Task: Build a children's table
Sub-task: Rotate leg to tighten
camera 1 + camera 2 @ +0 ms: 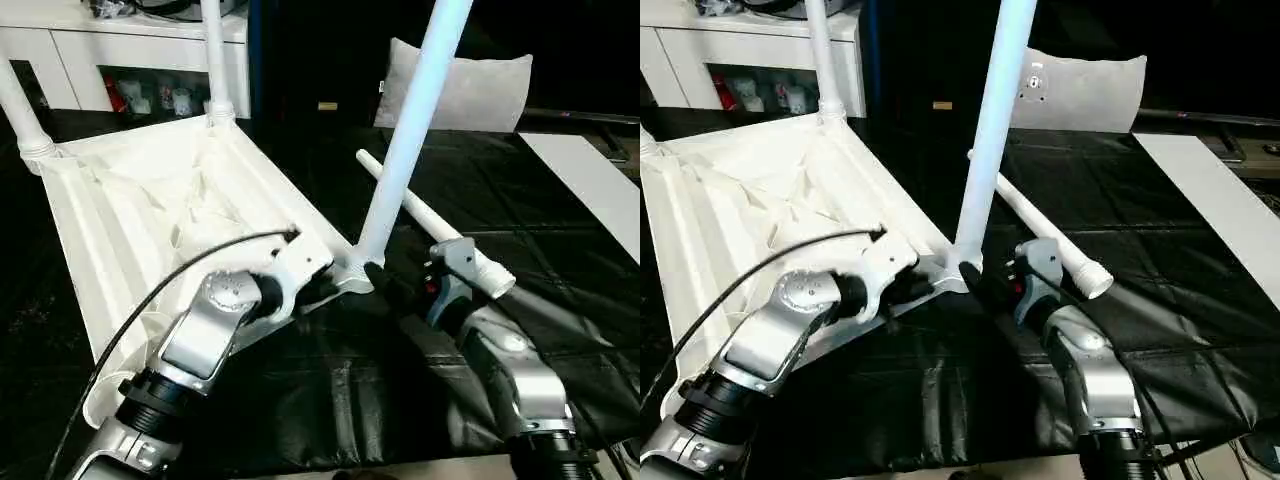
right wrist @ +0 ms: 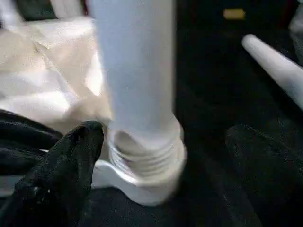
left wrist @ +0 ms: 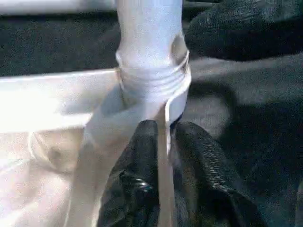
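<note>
White plastic made up nearly all of the work: the top (image 1: 150, 210) lay upside down at the left on black sheeting (image 1: 400, 390), ribs up, tilted with its near right corner low. Two legs (image 1: 213, 60) stood in the far sockets. At the near right corner a third leg (image 1: 410, 140) rose from its socket (image 3: 151, 82), some thread showing above the collar, so it looked not fully screwed home.

The left gripper (image 3: 165, 142) pinched the thin rim of the top just beside that socket, its fingers (image 3: 142, 156) close together with the rim between them. The right gripper (image 2: 161, 156) stood wide open around the foot of the third leg, holding nothing. A fourth leg (image 1: 430, 225) lay loose on the sheeting behind it, to the right. A cushion (image 1: 470, 90) sat far right, a flat board (image 1: 590, 185) at the right edge.

The parts looked light, stiff and smooth; the tube would probably slip in a loose grip, so hold low, near the collar, and brace the top by its rim.
</note>
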Controlling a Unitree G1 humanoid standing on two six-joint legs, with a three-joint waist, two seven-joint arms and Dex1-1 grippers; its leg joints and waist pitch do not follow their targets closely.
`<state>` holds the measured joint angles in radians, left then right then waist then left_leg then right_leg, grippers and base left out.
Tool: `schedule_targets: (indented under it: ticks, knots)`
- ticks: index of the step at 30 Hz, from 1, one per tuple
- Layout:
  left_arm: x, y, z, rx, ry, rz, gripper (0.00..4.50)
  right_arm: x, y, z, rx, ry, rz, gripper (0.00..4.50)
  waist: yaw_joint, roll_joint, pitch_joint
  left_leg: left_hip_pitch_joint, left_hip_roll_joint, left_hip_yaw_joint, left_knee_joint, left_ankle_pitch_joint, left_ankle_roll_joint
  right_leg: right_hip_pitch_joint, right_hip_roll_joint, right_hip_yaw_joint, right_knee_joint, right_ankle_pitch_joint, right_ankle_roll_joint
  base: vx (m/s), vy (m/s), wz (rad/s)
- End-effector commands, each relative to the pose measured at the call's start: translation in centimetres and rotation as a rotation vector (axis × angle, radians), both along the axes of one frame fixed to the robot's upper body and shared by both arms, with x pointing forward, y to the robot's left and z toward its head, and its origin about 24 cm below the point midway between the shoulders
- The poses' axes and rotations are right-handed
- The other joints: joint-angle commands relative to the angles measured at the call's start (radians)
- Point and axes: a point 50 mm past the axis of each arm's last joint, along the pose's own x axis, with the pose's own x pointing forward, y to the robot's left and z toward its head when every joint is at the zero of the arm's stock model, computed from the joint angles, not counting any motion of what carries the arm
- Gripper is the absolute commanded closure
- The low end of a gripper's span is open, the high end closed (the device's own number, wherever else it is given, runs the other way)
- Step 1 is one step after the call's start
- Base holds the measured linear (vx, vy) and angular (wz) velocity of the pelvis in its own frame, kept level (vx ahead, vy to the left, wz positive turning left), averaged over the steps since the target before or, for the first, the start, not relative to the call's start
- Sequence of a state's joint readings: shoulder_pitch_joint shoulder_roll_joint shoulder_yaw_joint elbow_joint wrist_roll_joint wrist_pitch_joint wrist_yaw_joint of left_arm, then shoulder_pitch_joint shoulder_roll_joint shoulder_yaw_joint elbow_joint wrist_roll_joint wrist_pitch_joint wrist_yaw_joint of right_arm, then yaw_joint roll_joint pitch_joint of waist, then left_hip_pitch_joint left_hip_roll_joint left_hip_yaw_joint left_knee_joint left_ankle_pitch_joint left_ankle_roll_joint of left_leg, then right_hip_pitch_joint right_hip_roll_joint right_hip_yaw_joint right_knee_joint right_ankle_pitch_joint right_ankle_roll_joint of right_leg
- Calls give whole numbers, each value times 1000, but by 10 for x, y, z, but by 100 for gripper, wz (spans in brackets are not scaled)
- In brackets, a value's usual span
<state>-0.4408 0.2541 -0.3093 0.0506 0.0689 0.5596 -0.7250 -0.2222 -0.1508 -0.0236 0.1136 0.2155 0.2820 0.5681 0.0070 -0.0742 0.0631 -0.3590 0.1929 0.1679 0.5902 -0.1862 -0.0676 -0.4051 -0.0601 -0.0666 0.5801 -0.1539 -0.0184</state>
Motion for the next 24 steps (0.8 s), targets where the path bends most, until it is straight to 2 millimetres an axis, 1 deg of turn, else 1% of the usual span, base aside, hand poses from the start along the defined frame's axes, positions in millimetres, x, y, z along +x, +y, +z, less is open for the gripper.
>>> schedule_targets:
  ticks: [1, 2, 3, 5, 6, 7, 8, 9, 10, 11, 12, 13, 14, 15, 16, 17, 18, 19, 20, 21, 22, 23, 24]
  knots:
    - [-1, 3, 6, -16, -20, 2, 339, -3, -3, 6, 8, -13, 57, 0, 7, 4, -64, 1, 38, -9, -74, -233, 31, 45, -74, 46, -70, -357, -136, 0, 0, 0]
    - [-3, 10, 8, -8, -13, 16, 339, -6, -3, 8, 5, -7, 121, 0, 7, 5, -64, 2, 38, -10, -74, -233, 31, 46, -73, 46, -70, -355, -138, 0, 0, 0]
    - [-6, 21, 11, 11, -7, 32, 339, -8, -2, 10, 0, -3, 190, 0, 7, 4, -64, 0, 39, -11, -74, -231, 33, 51, -73, 45, -66, -349, -143, 0, 0, 0]
    - [-10, 35, 13, 35, 5, 61, 339, -11, 0, 11, 6, 10, 254, 0, 4, 6, -62, -1, 38, -10, -73, -233, 36, 49, -73, 45, -67, -367, -147, 0, 0, 0]
    - [-11, 39, 14, 44, 8, 71, 339, -11, 1, 12, 6, 11, 274, 0, 5, 7, -61, 1, 37, -8, -72, -234, 37, 46, -71, 45, -69, -376, -144, 0, 0, 0]
    - [-13, 47, 16, 61, 11, 83, 339, -12, 2, 12, 8, 16, 302, 0, 5, 5, -59, 4, 37, -7, -71, -242, 35, 42, -72, 45, -74, -403, -141, 0, 0, 0]
    - [-13, 47, 16, 61, 11, 83, 339, -12, 2, 12, 8, 16, 302, 0, 6, 8, -60, 5, 38, -9, -73, -240, 29, 42, -72, 45, -72, -408, -140, 0, 0, 0]
    - [-19, 67, 20, 104, 28, 112, 339, -13, 8, 13, 19, 35, 386, 0, 6, 8, -60, 5, 38, -9, -73, -239, 27, 41, -71, 44, -72, -406, -140, 0, 0, 0]
    - [-23, 76, 23, 124, 34, 121, 339, -13, 9, 13, 21, 51, 414, 0, 8, 5, -61, 4, 41, -12, -74, -234, 27, 44, -72, 44, -67, -385, -150, 0, 0, 0]
    - [-25, 81, 25, 136, 37, 125, 339, -13, 10, 13, 22, 61, 429, 0, 5, 9, -59, 3, 40, -12, -77, -236, 26, 43, -69, 44, -65, -380, -153, 0, 0, 0]
    - [-27, 85, 27, 146, 37, 126, 339, -12, 11, 13, 16, 61, 433, 0, 6, 11, -59, 9, 41, -11, -75, -241, 23, 39, -69, 45, -65, -379, -155, 0, 0, 0]
    - [-30, 93, 31, 165, 34, 129, 339, -8, 11, 13, 8, 61, 436, 0, 5, 8, -59, 7, 40, -12, -75, -243, 19, 41, -69, 45, -63, -378, -158, 0, 0, 0]
    - [-31, 96, 33, 171, 34, 130, 339, -7, 11, 14, 6, 61, 438, 0, 4, 10, -58, 8, 39, -11, -76, -253, 14, 39, -69, 45, -65, -385, -162, 0, 0, 0]
    - [-34, 102, 38, 189, 31, 137, 339, 1, 9, 13, -30, 42, 403, 0, 3, 10, -57, 9, 39, -11, -75, -259, 9, 38, -70, 45, -64, -393, -161, 0, 0, 0]
    - [-36, 107, 41, 202, 29, 145, 339, 8, 7, 13, -64, 22, 359, 0, 4, 9, -57, 12, 39, -12, -75, -267, 1, 35, -71, 45, -62, -407, -164, 0, 0, 0]
    - [-37, 110, 43, 212, 26, 152, 339, 15, 4, 13, -93, 5, 306, 0, 2, 9, -55, 11, 38, -12, -75, -274, -11, 32, -72, 45, -63, -423, -165, 0, 0, 0]
    - [-38, 115, 46, 219, 27, 163, 339, 24, -2, 13, -123, -16, 224, 0, 3, 7, -55, 13, 37, -10, -74, -280, -14, 30, -72, 44, -66, -433, -162, 0, 0, 0]
    - [-39, 117, 47, 225, 27, 171, 310, 29, -5, 14, -130, -26, 180, 0, 3, 9, -53, 15, 35, -10, -73, -291, -22, 27, -73, 46, -69, -454, -158, 0, 0, 0]
    - [-39, 122, 49, 244, 23, 186, 304, 34, -10, 15, -139, -35, 125, 0, 5, 7, -53, 19, 35, -9, -71, -300, -27, 26, -71, 45, -70, -470, -146, 0, 0, 0]
    - [-39, 124, 51, 258, 19, 196, 304, 38, -14, 16, -143, -40, 91, 0, 6, 8, -55, 20, 35, -10, -71, -301, -28, 26, -71, 45, -68, -468, -143, 0, 0, 0]
    - [-38, 130, 53, 282, 12, 221, 304, 41, -17, 16, -145, -46, 55, 0, 7, 7, -55, 16, 35, -11, -73, -298, -30, 28, -69, 45, -66, -458, -136, 0, 0, 0]
    - [-36, 137, 55, 312, 1, 254, 298, 42, -20, 17, -143, -49, 36, 0, 11, 9, -56, 18, 35, -10, -72, -298, -30, 27, -68, 47, -65, -446, -132, 0, 0, 0]
    - [-35, 138, 55, 318, -1, 262, 277, 42, -20, 17, -143, -49, 33, 0, 12, 8, -57, 17, 34, -9, -72, -296, -31, 28, -67, 46, -64, -439, -130, 0, 0, 0]
